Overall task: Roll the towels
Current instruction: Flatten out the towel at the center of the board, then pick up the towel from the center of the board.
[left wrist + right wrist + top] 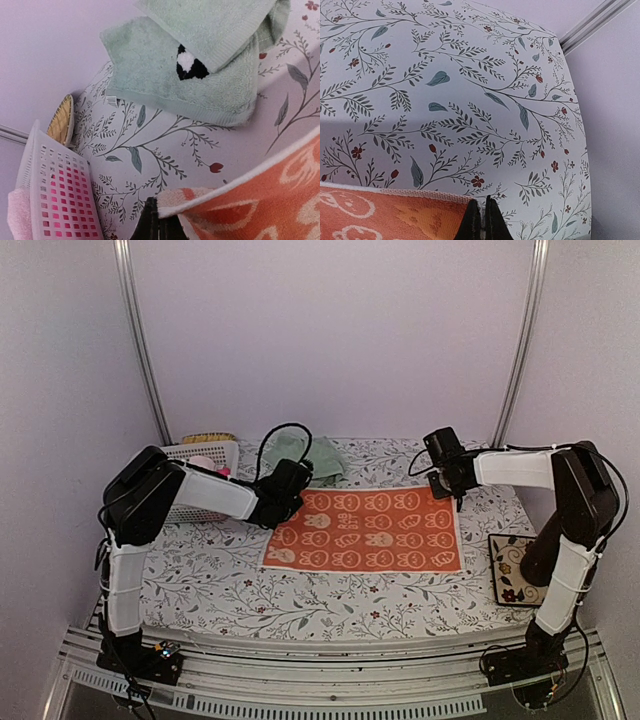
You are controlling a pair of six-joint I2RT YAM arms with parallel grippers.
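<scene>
Pinching far corners of the orange towel [365, 532], the left hand [159, 220] and right hand [481, 212] seem barely clamped on; uneven pulling could free one.

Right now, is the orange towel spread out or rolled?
Spread out. The orange towel lies as a full open rectangle; the left gripper and right gripper are shut on its two far corners.

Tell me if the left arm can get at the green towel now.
Probably not yet: the green towel lies close ahead with bare table between, but the left gripper is shut on the orange towel's corner.
</scene>
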